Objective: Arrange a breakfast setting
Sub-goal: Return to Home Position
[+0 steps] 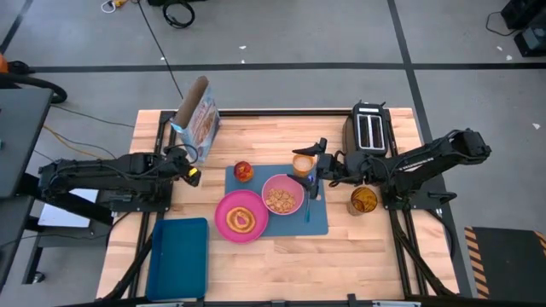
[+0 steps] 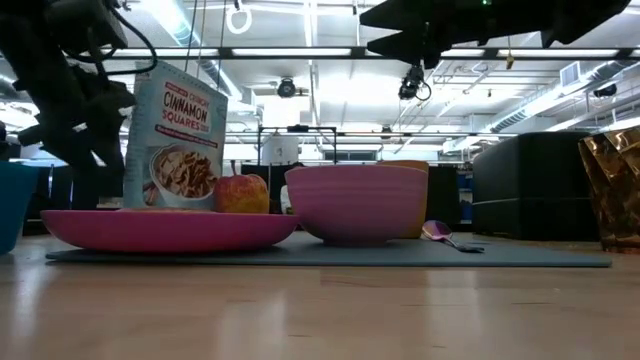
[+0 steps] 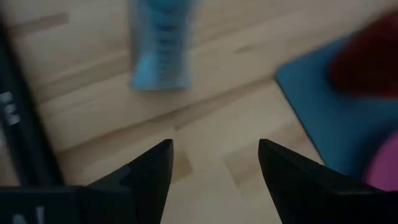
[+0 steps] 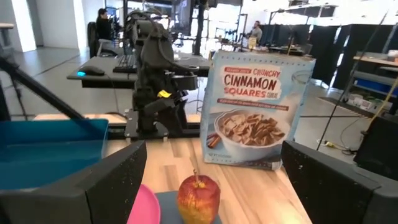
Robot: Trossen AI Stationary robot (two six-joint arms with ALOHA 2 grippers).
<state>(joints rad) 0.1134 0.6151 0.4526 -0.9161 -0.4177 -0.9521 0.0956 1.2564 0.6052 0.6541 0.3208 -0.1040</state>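
Note:
A blue placemat [image 1: 322, 223] lies mid-table. On it rest a pink plate [image 1: 227, 207] bearing a bagel [image 1: 242, 219], a pink bowl [image 1: 282, 194] of cereal, a red apple [image 1: 244, 170], an orange cup [image 1: 303, 164] and a blue-purple spoon [image 1: 309, 194]. The blue cereal box [image 1: 198, 119] stands upright on the bare table at the far left. My left gripper [image 3: 214, 146] is open and empty over bare wood between the box and the mat's left edge. My right gripper [image 4: 212, 149] is open and empty, raised beside the cup, and faces the apple [image 4: 198, 198] and the box [image 4: 256, 112].
A black toaster [image 1: 368, 128] stands at the far right. A gold glass [image 1: 363, 200] sits right of the mat. A dark-blue tray [image 1: 177, 256] lies at the near left. Bare wood shows along the near edge.

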